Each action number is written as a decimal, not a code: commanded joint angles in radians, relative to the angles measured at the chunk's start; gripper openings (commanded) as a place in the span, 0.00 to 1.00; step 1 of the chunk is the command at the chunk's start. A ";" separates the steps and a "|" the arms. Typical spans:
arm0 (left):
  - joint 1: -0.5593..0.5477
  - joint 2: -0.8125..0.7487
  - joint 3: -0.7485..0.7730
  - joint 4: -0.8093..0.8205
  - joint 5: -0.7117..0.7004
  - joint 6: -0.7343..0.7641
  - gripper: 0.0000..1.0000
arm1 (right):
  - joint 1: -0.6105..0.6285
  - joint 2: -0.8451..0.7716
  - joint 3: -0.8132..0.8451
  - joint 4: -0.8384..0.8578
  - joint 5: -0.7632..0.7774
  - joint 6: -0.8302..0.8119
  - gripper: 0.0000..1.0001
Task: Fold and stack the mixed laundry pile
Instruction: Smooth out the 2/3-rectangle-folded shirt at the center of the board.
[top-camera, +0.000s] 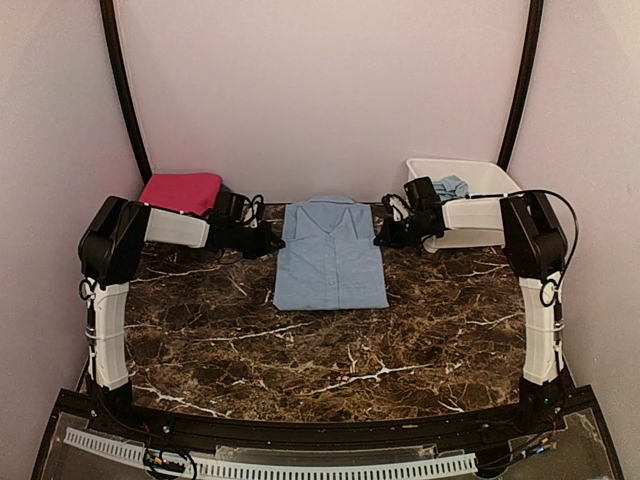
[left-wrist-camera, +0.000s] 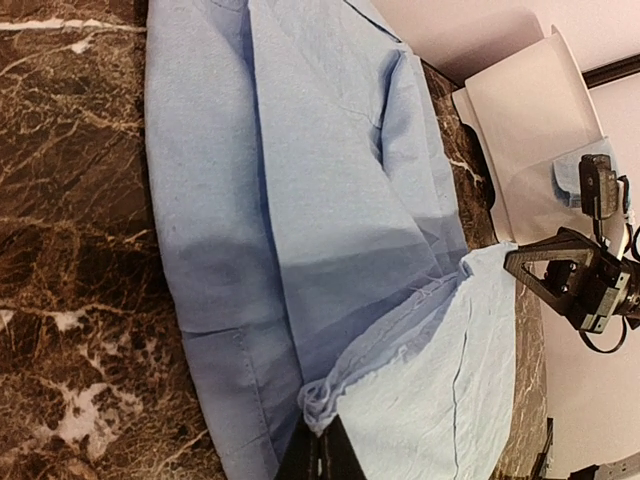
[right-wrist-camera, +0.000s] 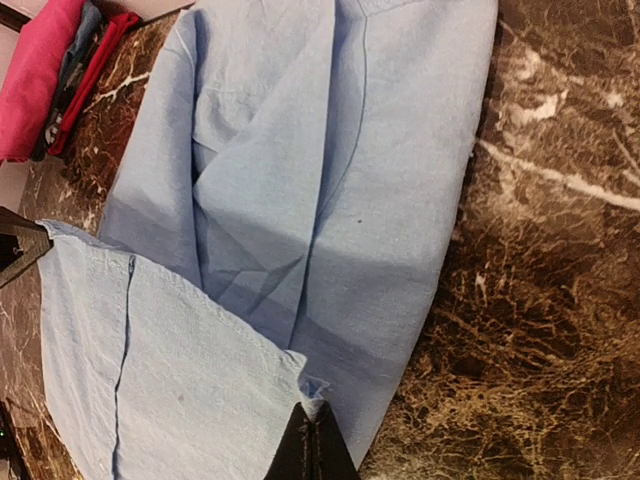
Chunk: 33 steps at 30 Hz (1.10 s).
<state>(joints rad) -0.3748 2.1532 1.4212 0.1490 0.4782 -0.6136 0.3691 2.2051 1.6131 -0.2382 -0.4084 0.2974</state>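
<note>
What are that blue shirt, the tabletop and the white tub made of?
Blue shirt: thin woven cloth, matte, probably cotton; it creases softly. Tabletop: dark brown marble look, white veins, slight gloss; could be laminate. White tub: smooth plastic, seemingly.

Near tabletop (top-camera: 330, 370) open, pink stack (top-camera: 180, 190) far left, white tub (top-camera: 480, 178) far right (both at the back)

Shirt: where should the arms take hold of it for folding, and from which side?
Probably by its two side edges near the shoulders, left gripper from the left, right gripper from the right. The shirt lies folded, collar at the far end, so each long edge faces one gripper. Both are shut on it there.
</note>
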 joint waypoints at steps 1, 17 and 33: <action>0.004 0.010 0.042 0.026 0.015 0.011 0.00 | -0.019 -0.052 -0.008 0.068 0.024 0.011 0.00; 0.015 0.073 0.112 -0.105 -0.078 0.052 0.36 | -0.019 0.027 0.069 0.022 -0.009 -0.021 0.29; 0.021 -0.456 -0.071 -0.114 -0.240 0.206 0.99 | -0.025 -0.458 -0.070 0.044 -0.062 -0.063 0.99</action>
<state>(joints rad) -0.3626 1.8011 1.3983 -0.0006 0.2657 -0.4259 0.3534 1.8000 1.5738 -0.2401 -0.4500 0.2264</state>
